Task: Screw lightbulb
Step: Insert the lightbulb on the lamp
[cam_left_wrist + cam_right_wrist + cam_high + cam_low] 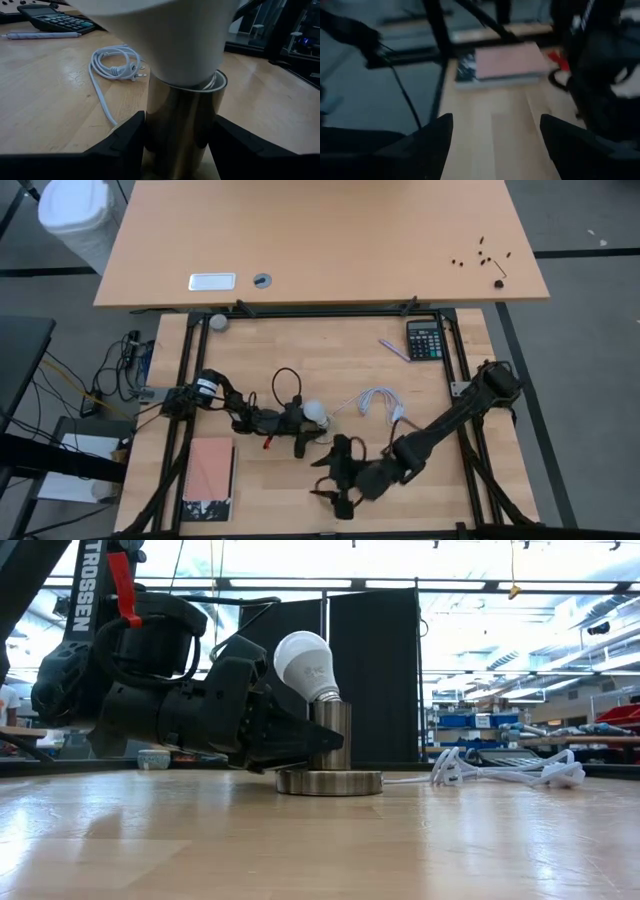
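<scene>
Two tools: left tool (pixel 318 752) clamps the socket (pixel 330 755) under the lightbulb (pixel 306 664); right tool (pixel 492 145) apart, near the book (pixel 210 475).

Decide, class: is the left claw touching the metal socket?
Touching. The left wrist view shows the left claw with both fingers pressed against the metal socket.

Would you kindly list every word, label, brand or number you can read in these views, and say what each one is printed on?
"TROSSEN": white letters running down the dark arm at the upper left of the low view.
Calculator: the key markings and display are too small to read.
Lightbulb: a faint mark on the globe, too blurred to read.
Book: patterned cover edge, no legible text.
</scene>
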Robot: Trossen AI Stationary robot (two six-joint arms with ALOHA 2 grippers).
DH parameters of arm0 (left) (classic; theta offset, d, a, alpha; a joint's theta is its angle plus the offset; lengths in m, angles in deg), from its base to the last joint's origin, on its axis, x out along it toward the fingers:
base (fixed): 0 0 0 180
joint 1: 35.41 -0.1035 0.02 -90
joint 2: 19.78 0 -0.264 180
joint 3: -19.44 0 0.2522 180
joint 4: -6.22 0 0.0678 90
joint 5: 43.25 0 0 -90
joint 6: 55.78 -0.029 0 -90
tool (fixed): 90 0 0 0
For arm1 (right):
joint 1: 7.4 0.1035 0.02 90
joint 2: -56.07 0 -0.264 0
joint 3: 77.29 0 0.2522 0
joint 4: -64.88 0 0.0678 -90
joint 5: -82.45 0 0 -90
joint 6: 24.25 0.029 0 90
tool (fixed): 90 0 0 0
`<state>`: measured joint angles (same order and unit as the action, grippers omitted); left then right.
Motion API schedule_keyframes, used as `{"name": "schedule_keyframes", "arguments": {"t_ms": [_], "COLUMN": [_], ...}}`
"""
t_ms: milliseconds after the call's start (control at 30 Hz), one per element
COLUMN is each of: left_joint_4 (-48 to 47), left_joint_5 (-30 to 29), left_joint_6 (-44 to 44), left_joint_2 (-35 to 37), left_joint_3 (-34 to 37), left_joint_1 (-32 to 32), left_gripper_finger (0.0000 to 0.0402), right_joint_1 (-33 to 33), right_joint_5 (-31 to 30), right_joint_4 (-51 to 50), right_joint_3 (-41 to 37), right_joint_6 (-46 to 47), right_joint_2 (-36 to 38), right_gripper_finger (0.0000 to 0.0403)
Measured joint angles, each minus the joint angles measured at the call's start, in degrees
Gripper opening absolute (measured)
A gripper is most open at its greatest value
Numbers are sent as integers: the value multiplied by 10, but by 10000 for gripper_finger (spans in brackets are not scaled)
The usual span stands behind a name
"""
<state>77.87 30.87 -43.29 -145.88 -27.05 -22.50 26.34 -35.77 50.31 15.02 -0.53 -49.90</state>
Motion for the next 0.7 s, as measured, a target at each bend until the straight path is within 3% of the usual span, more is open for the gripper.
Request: {"name": "schedule_keyframes", "arguments": {"t_ms": [333, 533, 700], "left_joint_4": [6, 15, 14], "left_joint_5": [0, 0, -4], "left_joint_6": [-3, -16, -31], "left_joint_2": [0, -1, -1], "left_joint_3": [0, 0, 0], "left_joint_1": [0, -1, -1], "left_gripper_finger": [194, 194, 194], "right_joint_1": [-50, -82, -127], "right_joint_5": [113, 110, 104], "right_joint_4": [281, 298, 291], "right_joint_3": [-292, -404, -454], "right_joint_6": [-69, -83, -55], "right_joint_2": [186, 285, 315], "right_gripper_finger": [309, 309, 309]}}
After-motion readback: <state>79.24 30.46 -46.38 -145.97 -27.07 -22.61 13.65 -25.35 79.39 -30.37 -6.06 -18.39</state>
